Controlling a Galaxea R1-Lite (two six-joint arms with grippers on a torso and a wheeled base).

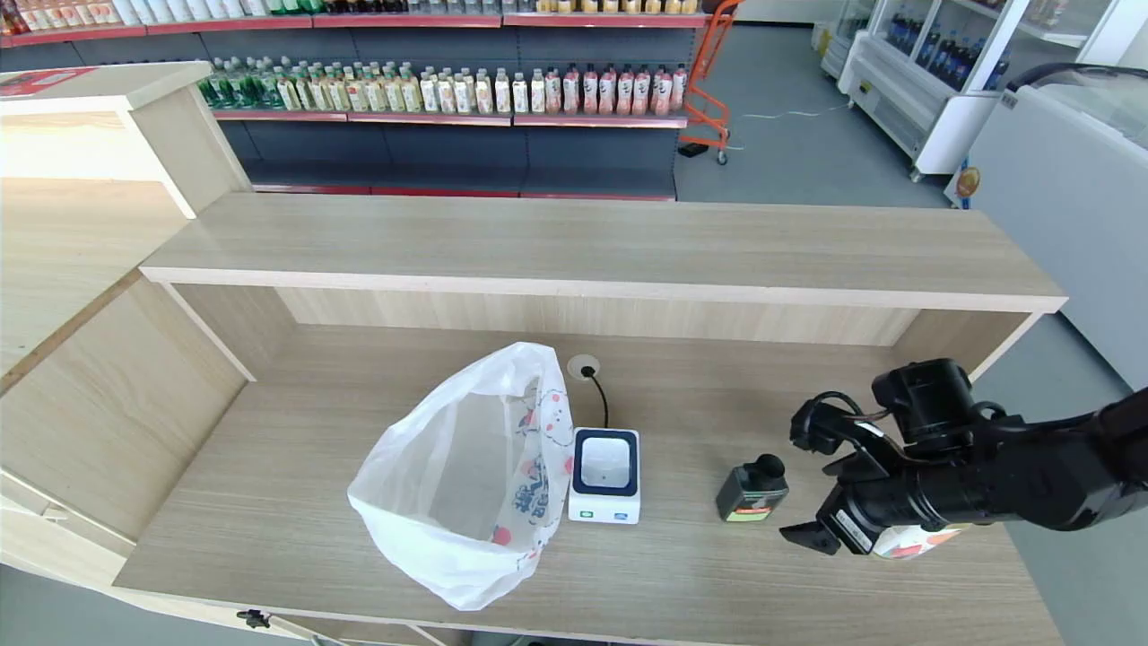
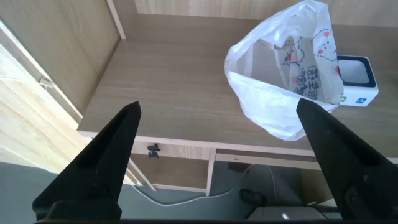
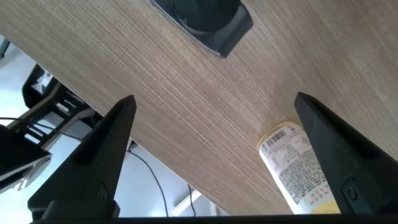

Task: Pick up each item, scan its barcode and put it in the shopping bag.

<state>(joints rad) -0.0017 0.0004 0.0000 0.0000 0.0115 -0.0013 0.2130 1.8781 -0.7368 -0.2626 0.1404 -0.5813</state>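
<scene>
Barcoded tube (image 3: 297, 163) lies on the counter (image 1: 628, 556) beneath the right pincer (image 3: 214, 104), spread open, its arm low and level.

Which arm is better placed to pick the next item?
Right: the open right gripper hangs over the white tube, beside the dark bottle. The left gripper is well back from the shopping bag.

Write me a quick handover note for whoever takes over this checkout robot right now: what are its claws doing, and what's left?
Left gripper: open, empty, back from the counter's front edge, left of the bag.
Right gripper: open, empty, above the white item lying on the counter.
A dark bottle stands between the scanner and the right gripper; the scanner sits beside the bag.
Done: nothing visible in the bag.
Left: pick up, scan and bag both items.
</scene>
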